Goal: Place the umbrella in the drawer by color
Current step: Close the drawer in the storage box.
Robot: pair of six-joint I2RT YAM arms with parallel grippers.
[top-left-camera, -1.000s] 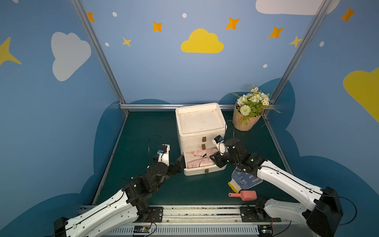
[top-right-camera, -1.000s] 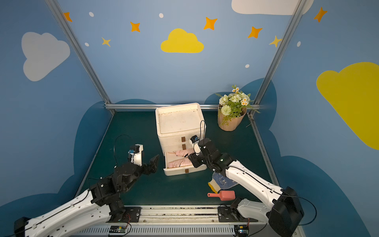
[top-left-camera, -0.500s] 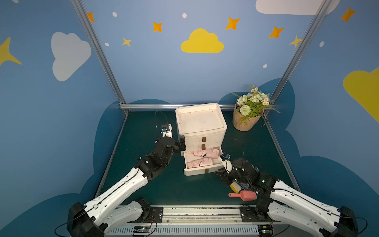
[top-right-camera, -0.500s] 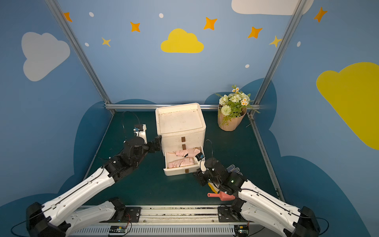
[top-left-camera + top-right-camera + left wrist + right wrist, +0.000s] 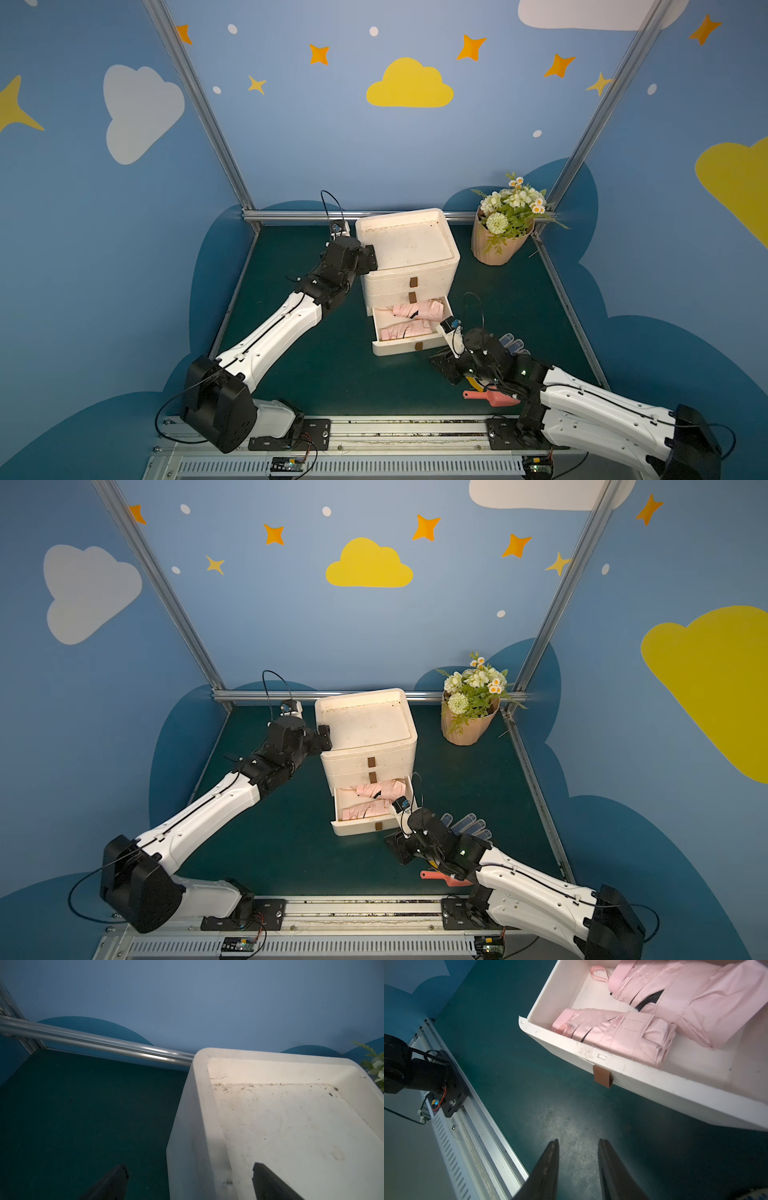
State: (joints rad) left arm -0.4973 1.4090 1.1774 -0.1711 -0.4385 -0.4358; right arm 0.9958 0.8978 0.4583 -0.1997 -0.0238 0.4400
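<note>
Left end effector (image 5: 189,1166) spread wide beside cabinet (image 5: 199,1105); right end effector (image 5: 579,1141) parted, empty.

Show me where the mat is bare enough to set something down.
Bare mat: the patch bordered by the left arm, the open drawer and the front rail; the strip between the drawer unit and the flower pot. Crowded: front right, where the right gripper, glove and pink scoop cluster.

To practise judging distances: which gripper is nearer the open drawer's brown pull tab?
Right. The right gripper hovers just in front of the tab; the left gripper straddles the cabinet rim.
</note>
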